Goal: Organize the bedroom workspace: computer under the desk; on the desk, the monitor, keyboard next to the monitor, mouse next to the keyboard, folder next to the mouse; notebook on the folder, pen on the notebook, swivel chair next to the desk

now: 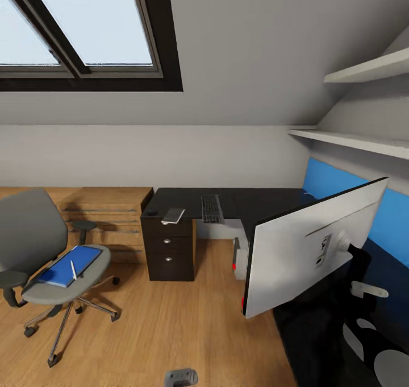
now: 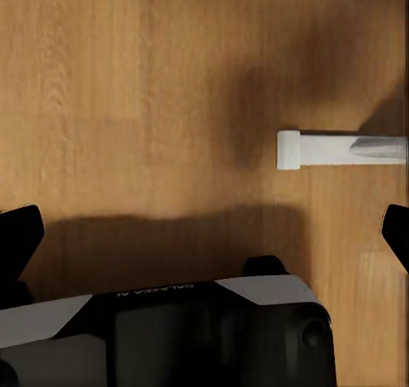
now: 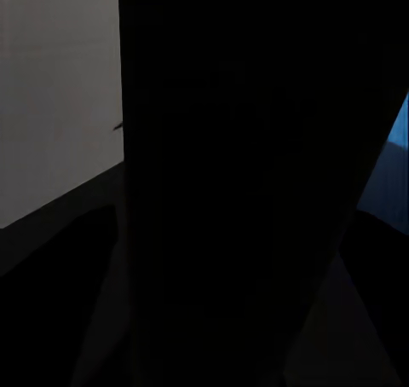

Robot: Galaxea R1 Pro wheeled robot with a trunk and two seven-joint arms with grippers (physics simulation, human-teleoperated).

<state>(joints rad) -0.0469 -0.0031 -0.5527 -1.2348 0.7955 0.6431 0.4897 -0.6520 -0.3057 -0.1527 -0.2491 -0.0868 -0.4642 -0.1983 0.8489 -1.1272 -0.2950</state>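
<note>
The monitor [image 1: 307, 250] hangs tilted over the near right wing of the black desk [image 1: 261, 200]. Its white back faces me, and my right arm [image 1: 361, 262] reaches in behind it and holds it. The right wrist view is almost black, with a dark shape close against the camera. On the desk's far part lie the keyboard [image 1: 212, 208], the notebook [image 1: 173, 215] and the small mouse [image 1: 152, 212]. The grey computer [image 1: 241, 259] stands under the desk. The swivel chair [image 1: 34, 245] at left carries the blue folder [image 1: 67, 266] with the pen [image 1: 73, 270] on it. My left gripper [image 2: 204, 233] is open over the wood floor.
A light-wood chest of drawers [image 1: 108, 211] stands between the chair and the desk's drawer unit [image 1: 168, 250]. A blue wall panel [image 1: 335, 185] and white shelves [image 1: 363, 69] line the right wall under the sloped ceiling. A white bar [image 2: 336, 148] lies on the floor.
</note>
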